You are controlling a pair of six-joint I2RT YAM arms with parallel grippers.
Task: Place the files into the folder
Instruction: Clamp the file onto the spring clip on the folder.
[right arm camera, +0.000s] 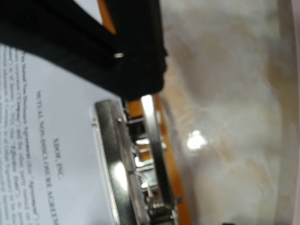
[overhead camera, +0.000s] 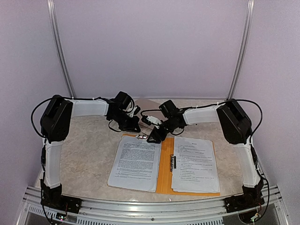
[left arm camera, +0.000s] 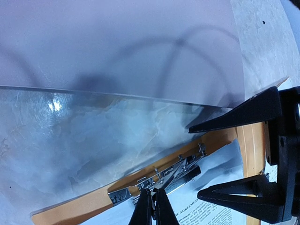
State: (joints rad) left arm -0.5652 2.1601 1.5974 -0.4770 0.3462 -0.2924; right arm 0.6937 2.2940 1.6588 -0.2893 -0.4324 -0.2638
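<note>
**Both grippers over the clip at the far edge of an open folder**

At the left gripper [left arm camera: 153, 199]: clenched, no gap between the fingers, tips pressed to the wire lever of the metal clip [left arm camera: 164, 180]. Cannot tell whether any metal is pinched between them. At the right gripper [left arm camera: 194, 161]: released, jaws well apart, straddling the clip's end and the orange edge beside it. Nothing gripped; contact with either unclear. From the right wrist, only one black finger [right arm camera: 136, 51], blurred, just above the clip's knurled bar.

Below both, flat on the marbled table [overhead camera: 89, 150]: the orange folder [overhead camera: 164, 180], spread open, spine running from the arm bases toward the far wall. On its left half, the left stack of files [overhead camera: 136, 163], long axis roughly along the spine but turned slightly, headings toward the far edge, top edge under the clip. On its right half, the right stack of files [overhead camera: 196, 164], same way up, squarer to the spine. At the spine between the two, a second metal fastener [overhead camera: 172, 162], too small to make out.

Hidden or unclear: most of the orange under the paper; print legible only as a heading about a non-disclosure agreement. Beyond the clip, in the left wrist view, a plain opaque sheet [left arm camera: 93, 140] over the table; cannot tell whether part of the folder.
</note>
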